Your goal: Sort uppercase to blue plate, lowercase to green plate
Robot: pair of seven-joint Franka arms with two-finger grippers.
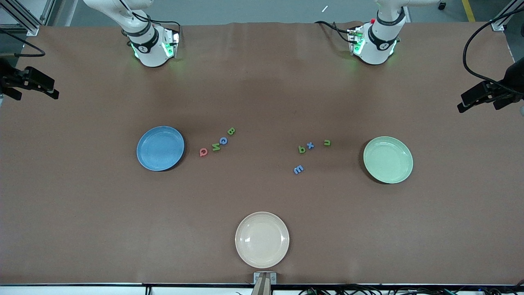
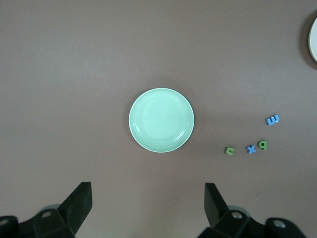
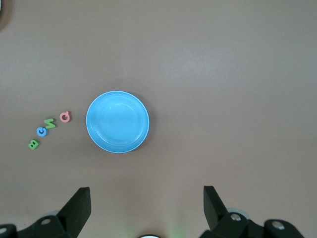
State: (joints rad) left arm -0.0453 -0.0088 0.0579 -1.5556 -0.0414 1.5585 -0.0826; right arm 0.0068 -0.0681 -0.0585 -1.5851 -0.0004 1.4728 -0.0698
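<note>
Nothing sorted yet; all eight letters loose on the table (image 1: 262,82), both target plates bare.

Capitals strung in a short diagonal row just beside the blue plate (image 1: 160,148), toward the middle of the table: red Q (image 1: 203,152) closest to it, then green N (image 1: 215,146), blue C (image 1: 223,141), green B (image 1: 231,131); short carry, looks like a job for the right arm.

Small letters clustered near the green plate (image 1: 388,159): green u (image 1: 327,142) closest, blue x (image 1: 310,145) and green p (image 1: 302,149) almost touching, blue m (image 1: 298,169) nearer the front camera.

Beige plate (image 1: 262,239) at the front edge; not a target, presumably a distractor.

Left hand (image 2: 147,203) high over the green plate, fingers spread wide, holding nothing; right hand (image 3: 146,206) likewise over the blue plate; both waiting.

Letters tiny, flat foam; likely a fiddly pinch.
</note>
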